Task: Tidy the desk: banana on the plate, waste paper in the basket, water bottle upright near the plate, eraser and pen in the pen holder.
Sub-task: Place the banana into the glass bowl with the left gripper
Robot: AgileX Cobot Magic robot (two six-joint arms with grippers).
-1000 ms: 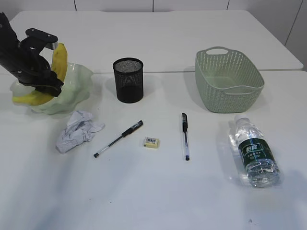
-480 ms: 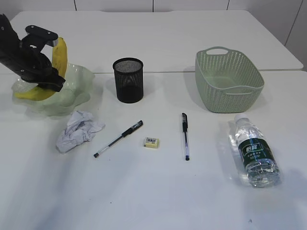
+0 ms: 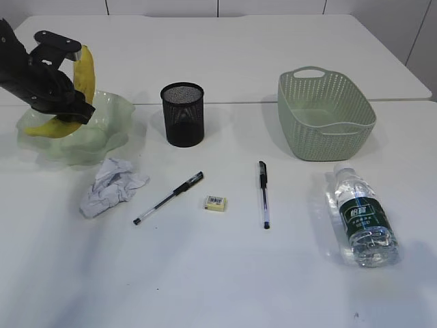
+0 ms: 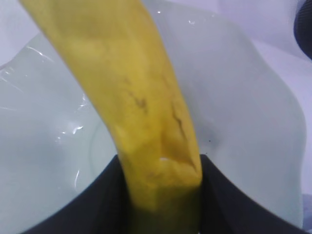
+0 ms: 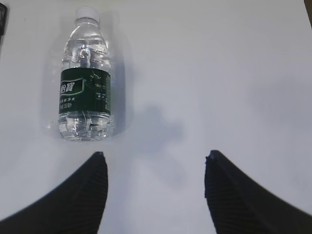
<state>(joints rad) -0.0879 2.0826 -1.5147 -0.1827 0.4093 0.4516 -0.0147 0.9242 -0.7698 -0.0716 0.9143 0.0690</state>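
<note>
My left gripper [image 3: 66, 104] is shut on the yellow banana [image 3: 86, 71], held just over the pale green wavy plate [image 3: 109, 131] at the far left. In the left wrist view the banana [image 4: 141, 97] runs up from between the dark jaws of the gripper [image 4: 160, 163], with the plate [image 4: 253, 122] beneath. Crumpled waste paper [image 3: 109, 186], two pens [image 3: 169, 197] [image 3: 263, 193] and a yellow eraser [image 3: 215, 203] lie mid-table. The black mesh pen holder [image 3: 182, 114] and green basket [image 3: 321, 142] stand behind. The water bottle [image 3: 362, 219] [image 5: 85, 83] lies on its side. My right gripper [image 5: 153, 158] hangs open over bare table beside it.
The white table has a seam running across behind the pen holder. The right arm does not show in the exterior view. The bottle's cap points toward the basket.
The left gripper has risen slightly with the banana, whose lower end now sits higher over the plate. The plate looks the same as before. Everything else is unmoved.
</note>
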